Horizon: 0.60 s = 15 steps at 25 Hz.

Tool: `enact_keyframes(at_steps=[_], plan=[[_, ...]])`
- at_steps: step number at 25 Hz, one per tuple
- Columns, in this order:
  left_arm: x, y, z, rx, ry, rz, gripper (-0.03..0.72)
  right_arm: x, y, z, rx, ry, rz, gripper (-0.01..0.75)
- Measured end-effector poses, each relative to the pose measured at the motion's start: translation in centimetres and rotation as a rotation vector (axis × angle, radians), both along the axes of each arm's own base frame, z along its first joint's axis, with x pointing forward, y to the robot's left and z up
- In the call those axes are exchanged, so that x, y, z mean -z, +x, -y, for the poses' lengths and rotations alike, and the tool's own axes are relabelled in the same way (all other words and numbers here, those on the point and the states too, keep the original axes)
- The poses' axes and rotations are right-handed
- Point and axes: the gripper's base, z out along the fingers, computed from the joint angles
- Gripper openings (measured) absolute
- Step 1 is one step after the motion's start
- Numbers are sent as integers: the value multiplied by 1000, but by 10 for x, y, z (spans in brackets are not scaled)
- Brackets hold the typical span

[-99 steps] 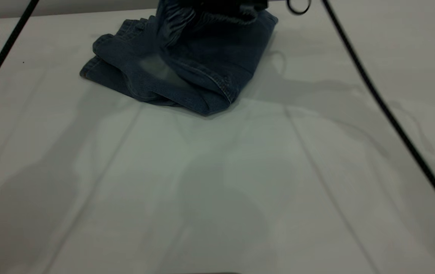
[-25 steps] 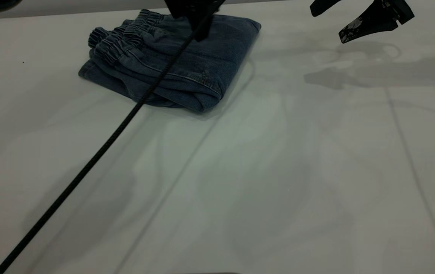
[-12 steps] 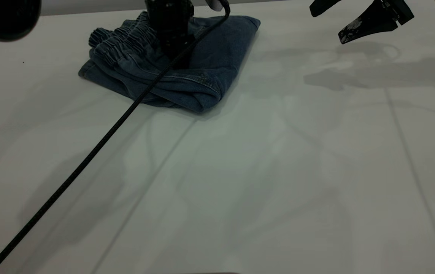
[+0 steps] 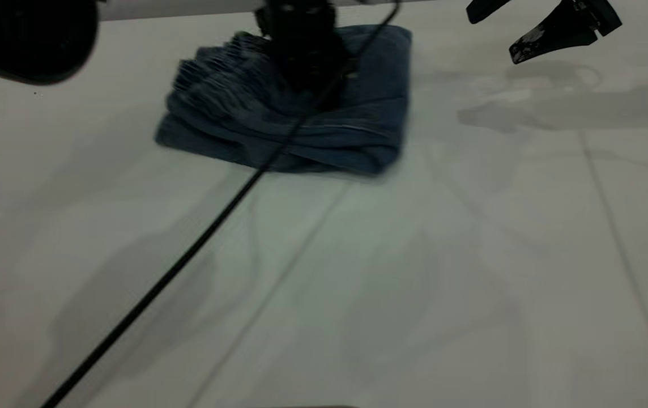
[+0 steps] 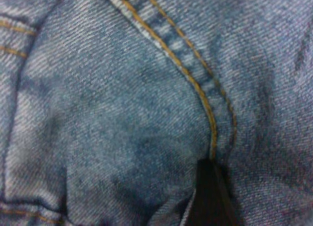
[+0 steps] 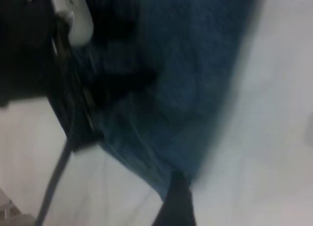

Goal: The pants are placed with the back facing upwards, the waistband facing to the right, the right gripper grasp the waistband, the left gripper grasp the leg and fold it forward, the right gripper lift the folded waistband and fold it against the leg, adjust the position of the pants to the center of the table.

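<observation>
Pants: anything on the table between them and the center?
Nothing visible. The folded pants sit at the far side with the left gripper on top; the table toward the center is bare. The right gripper hangs clear, far right.

One folded bundle of blue denim pants (image 4: 301,124) is seen on one white table (image 4: 414,283). Two black grippers are counted, the left gripper (image 4: 304,68) and the right gripper (image 4: 533,28). One black cable (image 4: 188,255) is counted.

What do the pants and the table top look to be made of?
The pants look like blue denim: the left wrist view shows a diagonal twill weave and orange double-stitched seams, matte and slightly faded. The table looks like a smooth, pale, matte sheet, possibly laminate or a cover; faint straight lines cross it.
</observation>
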Motion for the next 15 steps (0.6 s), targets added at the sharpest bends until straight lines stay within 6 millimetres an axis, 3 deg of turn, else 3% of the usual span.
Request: enact_keyframes(at_steps=[5,11,15], plan=[[-2,-15,30,-119,-78,-30,443,0,1,20,42,1,-1,569],[-11,-11,33,-153,-104,9,443,-3,-1,37,52,-2,-6,569],[-33,-6,31,-174,-102,78,443,-22,-4,43,43,-42,16,569]])
